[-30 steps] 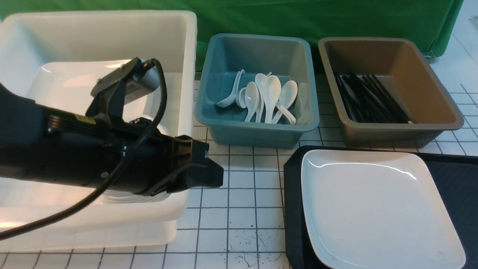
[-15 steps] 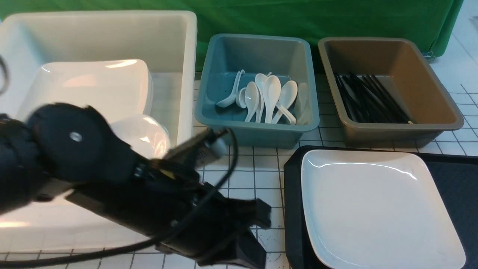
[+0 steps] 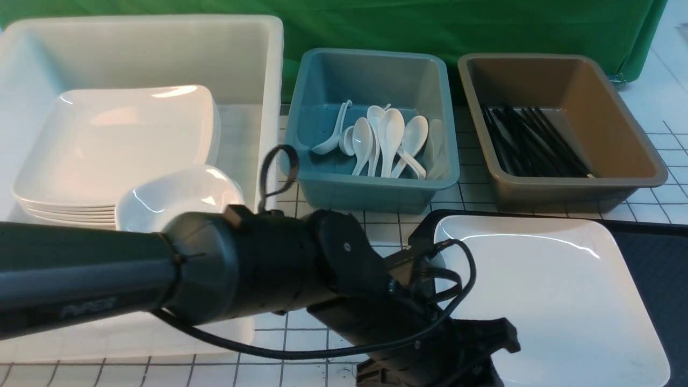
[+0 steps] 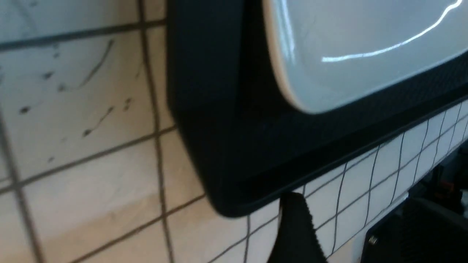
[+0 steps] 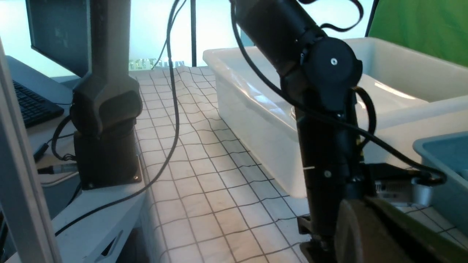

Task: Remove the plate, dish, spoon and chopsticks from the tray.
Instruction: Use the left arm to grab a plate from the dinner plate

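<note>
White cloth with a dark grid [image 3: 389, 226] on the table, green curtain [image 3: 430, 27] at the back.

Lower right of the front view: big white square plate [image 3: 543, 301], flat on the black tray [image 3: 658, 269]. Close to the tray's left rim, with bare tray to the right of it.

Bottom middle of the frame: left pincer [image 3: 441, 359], near the tray's lower left corner. At the end of the thick black left arm [image 3: 242, 279], stretched in from the left edge. In the left wrist view, one black finger [image 4: 296, 233] above the cloth, just off the tray's round corner and apart from the plate. Released.

Upper left: big white tub [image 3: 161, 48] with a pile of white square plates [image 3: 123, 140]. Small deep dish [image 3: 177, 201] just in front of the pile.

Upper middle: blue tub [image 3: 371, 70] with white spoons [image 3: 387, 140] inside.

Upper right: brown tub [image 3: 537, 80] with black chopsticks [image 3: 532, 142] inside.

Right pincer [image 5: 365, 230] clenched. Only a blurry bit of it at the lower right of the right wrist view.
</note>
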`<state>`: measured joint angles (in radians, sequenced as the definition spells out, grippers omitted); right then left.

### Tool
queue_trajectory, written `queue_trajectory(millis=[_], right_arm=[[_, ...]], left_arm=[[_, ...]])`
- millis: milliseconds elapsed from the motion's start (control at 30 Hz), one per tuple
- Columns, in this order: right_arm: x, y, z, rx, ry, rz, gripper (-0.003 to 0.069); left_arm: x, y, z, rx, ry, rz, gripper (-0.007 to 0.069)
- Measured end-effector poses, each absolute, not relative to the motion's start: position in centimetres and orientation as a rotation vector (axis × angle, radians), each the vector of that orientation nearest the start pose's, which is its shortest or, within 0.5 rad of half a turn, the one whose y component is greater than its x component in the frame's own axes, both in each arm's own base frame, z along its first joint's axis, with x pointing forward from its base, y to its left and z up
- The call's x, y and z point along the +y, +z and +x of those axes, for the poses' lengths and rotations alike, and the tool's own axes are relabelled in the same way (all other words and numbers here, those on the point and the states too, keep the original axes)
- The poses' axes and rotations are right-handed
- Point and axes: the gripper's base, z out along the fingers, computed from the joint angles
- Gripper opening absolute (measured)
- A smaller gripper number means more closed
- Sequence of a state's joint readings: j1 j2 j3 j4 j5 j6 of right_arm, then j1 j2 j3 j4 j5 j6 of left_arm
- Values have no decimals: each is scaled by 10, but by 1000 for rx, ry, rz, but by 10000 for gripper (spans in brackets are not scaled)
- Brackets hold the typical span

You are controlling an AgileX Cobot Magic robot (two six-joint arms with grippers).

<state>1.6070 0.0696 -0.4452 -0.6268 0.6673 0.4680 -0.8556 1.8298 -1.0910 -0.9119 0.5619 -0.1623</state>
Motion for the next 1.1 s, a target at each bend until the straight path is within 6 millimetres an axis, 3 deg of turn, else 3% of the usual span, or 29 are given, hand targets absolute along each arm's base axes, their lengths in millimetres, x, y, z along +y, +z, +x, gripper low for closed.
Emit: queue_trajectory(millis=[233,800,1100], right_arm=[[21,304,32,1378,857,-1070,6],[21,304,32,1378,857,-1070,20],[21,304,32,1378,857,-1070,34]], left_arm=[[-310,157,213,3001,-986,-198,386],[-312,150,233,2809,-986,-487,348],[-316,145,237,2768,-984,-519,334]])
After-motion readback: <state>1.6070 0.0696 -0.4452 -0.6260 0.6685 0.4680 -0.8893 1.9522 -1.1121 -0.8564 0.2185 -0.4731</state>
